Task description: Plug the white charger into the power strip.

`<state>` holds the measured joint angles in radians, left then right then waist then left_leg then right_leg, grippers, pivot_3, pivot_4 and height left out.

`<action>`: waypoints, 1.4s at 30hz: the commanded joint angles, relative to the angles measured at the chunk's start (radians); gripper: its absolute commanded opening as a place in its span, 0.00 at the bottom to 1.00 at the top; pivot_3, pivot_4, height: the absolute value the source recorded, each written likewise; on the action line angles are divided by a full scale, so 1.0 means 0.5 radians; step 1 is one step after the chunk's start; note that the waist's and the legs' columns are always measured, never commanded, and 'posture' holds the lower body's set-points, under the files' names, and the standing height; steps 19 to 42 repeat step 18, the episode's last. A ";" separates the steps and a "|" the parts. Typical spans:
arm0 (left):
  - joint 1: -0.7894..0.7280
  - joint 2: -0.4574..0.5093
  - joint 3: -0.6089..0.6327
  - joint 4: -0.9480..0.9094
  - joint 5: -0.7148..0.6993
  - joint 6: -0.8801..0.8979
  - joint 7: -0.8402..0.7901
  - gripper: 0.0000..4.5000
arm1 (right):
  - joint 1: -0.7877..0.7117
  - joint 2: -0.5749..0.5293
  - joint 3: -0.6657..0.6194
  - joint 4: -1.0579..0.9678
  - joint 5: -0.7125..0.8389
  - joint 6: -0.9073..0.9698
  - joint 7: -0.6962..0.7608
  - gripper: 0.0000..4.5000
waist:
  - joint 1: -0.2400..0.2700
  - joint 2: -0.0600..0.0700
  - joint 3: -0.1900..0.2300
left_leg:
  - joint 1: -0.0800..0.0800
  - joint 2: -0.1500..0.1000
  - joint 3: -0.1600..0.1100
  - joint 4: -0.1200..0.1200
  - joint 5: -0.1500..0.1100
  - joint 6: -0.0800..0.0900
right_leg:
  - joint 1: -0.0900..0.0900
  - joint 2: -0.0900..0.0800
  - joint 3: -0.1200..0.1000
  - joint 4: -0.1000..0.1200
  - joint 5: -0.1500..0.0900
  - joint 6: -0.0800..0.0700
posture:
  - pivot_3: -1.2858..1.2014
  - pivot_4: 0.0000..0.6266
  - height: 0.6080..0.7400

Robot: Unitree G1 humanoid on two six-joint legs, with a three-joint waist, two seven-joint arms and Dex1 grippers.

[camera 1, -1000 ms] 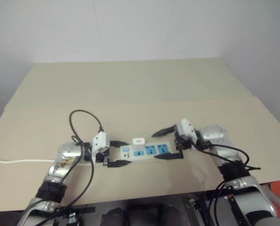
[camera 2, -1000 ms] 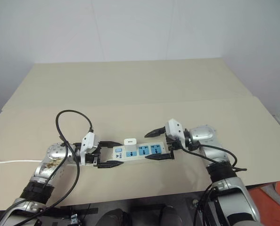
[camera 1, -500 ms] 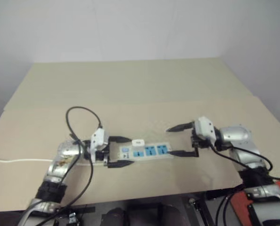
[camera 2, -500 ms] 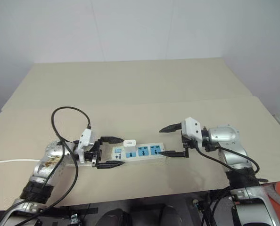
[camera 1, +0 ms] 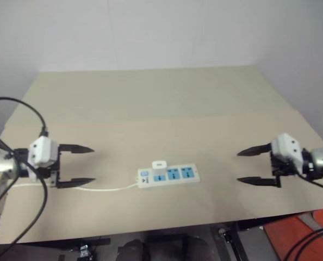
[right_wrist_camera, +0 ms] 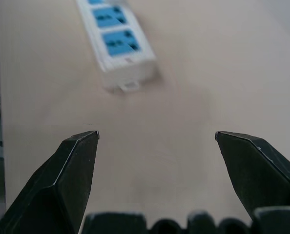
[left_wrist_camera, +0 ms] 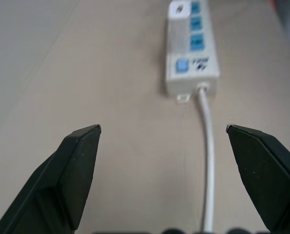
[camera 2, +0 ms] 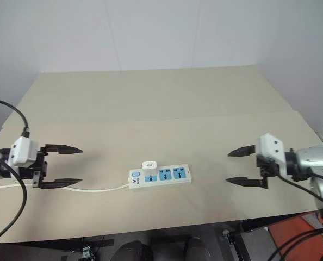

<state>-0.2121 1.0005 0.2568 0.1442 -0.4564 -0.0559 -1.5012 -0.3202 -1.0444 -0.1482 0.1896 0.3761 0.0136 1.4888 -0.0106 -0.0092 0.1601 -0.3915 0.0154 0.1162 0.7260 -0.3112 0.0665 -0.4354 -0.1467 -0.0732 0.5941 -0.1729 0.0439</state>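
The power strip lies flat on the beige table, near its front edge and about midway between the two arms. Its long side runs left to right, with the switch end toward the robot's left and a thin white cord trailing from that end across the tabletop toward the left arm. The white charger stands upright on the strip at the blue socket face nearest the switch; it looks seated there, though the head views are too coarse to show how deep the prongs sit. The other two blue sockets to its right are bare.

The left gripper hovers well to the left of the strip, its two black fingers spread wide and pointing toward the strip, holding nothing. In the left wrist view the cord runs up between the spread fingers to the strip's switch end.

The right gripper hangs well to the right of the strip, its jaws likewise wide apart and empty, aimed back at the strip's far end.
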 commanded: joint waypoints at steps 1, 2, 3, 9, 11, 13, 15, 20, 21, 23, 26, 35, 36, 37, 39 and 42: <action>-0.034 -0.008 0.063 -0.046 -0.021 -0.050 0.049 0.99 | -0.006 -0.082 -0.128 0.000 0.049 -0.073 0.066 1.00 | -0.001 -0.001 0.000 | 0.000 0.000 0.000 0.000 0.000 0.000 | 0.000 0.000 0.000 0.000 0.000 0.000 | 0.52 0.24 1.00; -0.029 -0.015 0.055 -0.065 -0.016 -0.050 0.063 0.99 | -0.004 -0.090 -0.138 -0.007 0.050 -0.069 0.066 1.00 | -0.003 -0.001 0.000 | 0.000 0.000 0.000 0.000 0.000 0.000 | 0.000 0.000 0.000 0.000 0.000 0.000 | 0.52 0.24 1.00; -0.018 -0.031 0.046 -0.093 -0.009 -0.059 0.085 0.99 | 0.000 -0.095 -0.146 -0.020 0.051 -0.065 0.061 1.00 | -0.003 -0.001 0.000 | 0.000 0.000 0.000 0.000 0.000 0.000 | 0.000 0.000 0.000 0.001 0.000 0.000 | 0.52 0.24 1.00; 0.094 -0.064 0.009 -0.281 -0.040 0.056 0.148 0.99 | 0.115 -0.086 -0.178 -0.151 0.059 -0.023 -0.008 1.00 | -0.003 -0.001 0.000 | 0.000 0.000 0.001 0.000 0.000 -0.001 | 0.000 0.000 0.001 0.001 0.000 0.000 | 0.52 0.24 1.00; 0.119 -0.065 0.005 -0.319 -0.041 0.077 0.159 0.99 | 0.164 -0.086 -0.196 -0.210 0.090 0.013 -0.016 1.00 | -0.003 -0.001 0.000 | 0.000 0.000 0.001 -0.001 0.000 -0.001 | 0.000 0.001 0.001 0.001 0.000 0.001 | 0.52 0.24 1.00; 0.130 -0.079 0.003 -0.343 -0.032 0.084 0.186 0.99 | 0.219 -0.079 -0.209 -0.270 0.107 0.046 -0.048 1.00 | -0.002 -0.001 0.001 | 0.000 0.000 0.002 0.000 0.001 -0.001 | 0.000 0.001 0.002 0.001 0.000 0.001 | 0.52 0.24 1.00; 0.143 -0.089 0.008 -0.359 -0.028 0.085 0.200 0.99 | 0.261 -0.062 -0.208 -0.315 0.103 0.051 -0.085 1.00 | -0.001 -0.001 0.001 | 0.002 0.000 0.002 0.000 0.001 -0.001 | 0.001 0.001 0.002 0.002 0.000 0.001 | 0.52 0.24 1.00; 0.172 -0.071 0.015 -0.395 -0.087 0.171 0.167 0.99 | 0.292 -0.049 -0.196 -0.384 0.100 0.066 -0.143 1.00 | -0.001 -0.001 0.001 | 0.003 0.001 0.001 0.000 0.001 -0.001 | 0.002 0.001 0.002 0.002 0.000 0.001 | 0.52 0.24 1.00; 0.172 -0.071 0.015 -0.395 -0.087 0.171 0.167 0.99 | 0.292 -0.049 -0.196 -0.384 0.100 0.066 -0.143 1.00 | -0.001 -0.001 0.001 | 0.003 0.001 0.001 0.000 0.001 -0.001 | 0.002 0.001 0.002 0.002 0.000 0.001 | 0.52 0.24 1.00; 0.172 -0.071 0.015 -0.395 -0.087 0.171 0.167 0.99 | 0.292 -0.049 -0.196 -0.384 0.100 0.066 -0.143 1.00 | -0.001 -0.001 0.001 | 0.003 0.001 0.001 0.000 0.001 -0.001 | 0.002 0.001 0.002 0.002 0.000 0.001 | 0.52 0.24 1.00; 0.172 -0.071 0.015 -0.395 -0.087 0.171 0.167 0.99 | 0.292 -0.049 -0.196 -0.384 0.100 0.066 -0.143 1.00 | -0.001 -0.001 0.001 | 0.003 0.001 0.001 0.000 0.001 -0.001 | 0.002 0.001 0.002 0.002 0.000 0.001 | 0.52 0.24 1.00; 0.172 -0.071 0.015 -0.395 -0.087 0.171 0.167 0.99 | 0.292 -0.049 -0.196 -0.384 0.100 0.066 -0.143 1.00 | -0.001 -0.001 0.001 | 0.003 0.001 0.001 0.000 0.001 -0.001 | 0.002 0.001 0.002 0.002 0.000 0.001 | 0.52 0.24 1.00; 0.172 -0.071 0.015 -0.395 -0.087 0.171 0.167 0.99 | 0.292 -0.049 -0.196 -0.384 0.100 0.066 -0.143 1.00 | -0.001 -0.001 0.001 | 0.003 0.001 0.001 0.000 0.001 -0.001 | 0.002 0.001 0.002 0.002 0.000 0.001 | 0.52 0.24 1.00; 0.172 -0.071 0.015 -0.395 -0.087 0.171 0.167 0.99 | 0.292 -0.049 -0.196 -0.384 0.100 0.066 -0.143 1.00 | -0.001 -0.001 0.001 | 0.003 0.001 0.001 0.000 0.001 -0.001 | 0.002 0.001 0.002 0.002 0.000 0.001 | 0.52 0.24 1.00; 0.172 -0.071 0.015 -0.395 -0.087 0.171 0.167 0.99 | 0.292 -0.049 -0.196 -0.384 0.100 0.066 -0.143 1.00 | -0.001 -0.001 0.001 | 0.003 0.001 0.001 0.000 0.001 -0.001 | 0.002 0.001 0.002 0.002 0.000 0.001 | 0.52 0.24 1.00; 0.172 -0.071 0.015 -0.395 -0.087 0.171 0.167 0.99 | 0.292 -0.049 -0.196 -0.384 0.100 0.066 -0.143 1.00 | -0.001 -0.001 0.001 | 0.003 0.001 0.001 0.000 0.001 -0.001 | 0.002 0.001 0.002 0.002 0.000 0.001 | 0.52 0.24 1.00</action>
